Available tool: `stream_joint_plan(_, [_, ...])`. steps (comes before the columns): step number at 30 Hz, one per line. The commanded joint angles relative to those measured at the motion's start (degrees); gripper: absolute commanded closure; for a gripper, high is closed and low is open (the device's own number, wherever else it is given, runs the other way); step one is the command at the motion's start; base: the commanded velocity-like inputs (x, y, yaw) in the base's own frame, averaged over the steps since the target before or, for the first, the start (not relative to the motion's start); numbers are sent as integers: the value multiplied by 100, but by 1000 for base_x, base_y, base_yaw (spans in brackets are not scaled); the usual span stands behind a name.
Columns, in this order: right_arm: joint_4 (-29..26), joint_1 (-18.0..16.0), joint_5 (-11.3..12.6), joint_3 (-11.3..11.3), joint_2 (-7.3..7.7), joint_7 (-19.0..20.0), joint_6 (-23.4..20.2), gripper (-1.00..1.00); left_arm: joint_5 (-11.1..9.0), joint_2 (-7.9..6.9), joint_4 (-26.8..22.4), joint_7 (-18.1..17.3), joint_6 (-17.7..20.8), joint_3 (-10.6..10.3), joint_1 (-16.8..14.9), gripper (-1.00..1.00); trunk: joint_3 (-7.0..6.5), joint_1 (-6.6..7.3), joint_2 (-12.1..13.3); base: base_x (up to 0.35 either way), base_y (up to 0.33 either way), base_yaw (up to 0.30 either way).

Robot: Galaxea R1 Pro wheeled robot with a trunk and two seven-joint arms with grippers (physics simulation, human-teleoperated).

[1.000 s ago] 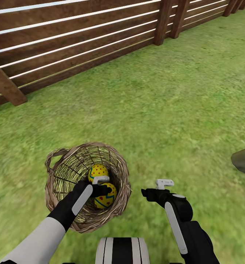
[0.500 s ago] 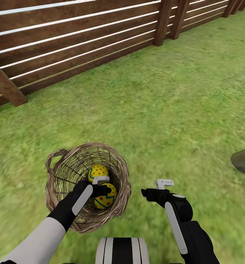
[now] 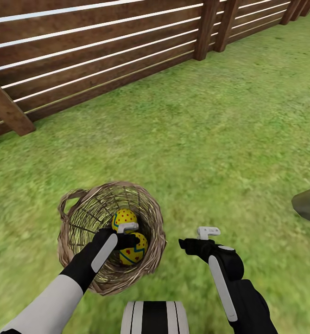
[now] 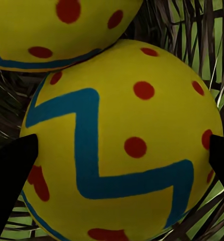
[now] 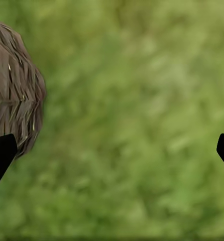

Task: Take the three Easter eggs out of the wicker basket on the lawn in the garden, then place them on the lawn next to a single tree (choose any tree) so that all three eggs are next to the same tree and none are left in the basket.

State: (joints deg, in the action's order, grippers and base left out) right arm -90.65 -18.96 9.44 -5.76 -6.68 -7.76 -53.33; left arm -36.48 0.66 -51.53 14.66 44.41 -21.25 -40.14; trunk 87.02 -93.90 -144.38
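- My left tool (image 3: 129,240) reaches down inside the wicker basket (image 3: 76,208), its dark fingertips (image 4: 9,173) set wide on either side of the near Easter egg (image 3: 132,250); whether they press on the shell, I cannot tell.
- From my left wrist, that near egg (image 4: 122,150) looms large: yellow, a blue zigzag band across it, red dots scattered over the shell.
- A second Easter egg (image 3: 123,216) lies just behind the near one and touches it, also inside the basket; the left wrist view catches its lower curve (image 4: 51,27) against the dark weave.
- My right tool (image 3: 194,241) hangs open and empty above the lawn (image 3: 219,139), to the right of the basket and apart from it, with its two fingertips (image 5: 1,153) spread wide.
- From my right wrist, the brown side of the basket (image 5: 14,83) appears beside blurred green grass (image 5: 142,120).
- The basket stands upright on the lawn, one small handle loop on its far left rim.
- A grey-brown shape (image 3: 308,201) juts in at the right edge; what it is, I cannot tell.
- Beyond, the grass runs up to a brown slatted wooden fence (image 3: 104,41) with slanted posts, closing off the garden.
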Motion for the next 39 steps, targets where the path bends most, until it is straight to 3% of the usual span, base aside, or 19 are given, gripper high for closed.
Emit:
stream_joint_plan(1, [-5,-3,62,-4,0,-59,-19,-100,-54,-1,-2,55,15,-11,-1,100,4,1,-1,0,0,0])
stream_joint_plan(8, [-5,-3,60,-4,0,-59,-19,-100,-55,-4,3,68,63,-11,4,100,-40,6,1,0,0,0])
stream_joint_plan(15, [-5,-3,58,-7,0,-72,-19,-100,-59,-4,-10,80,564,-3,3,100,-40,6,1,0,0,0])
stream_joint_plan(33, [-5,-3,58,-4,0,-76,-19,-100,-53,-4,-22,98,691,28,0,100,-63,8,3,0,0,0])
stream_joint_plan(39, [-5,-3,58,-4,0,-76,-19,-100,-56,-4,-17,102,758,35,0,100,-129,16,7,0,0,0])
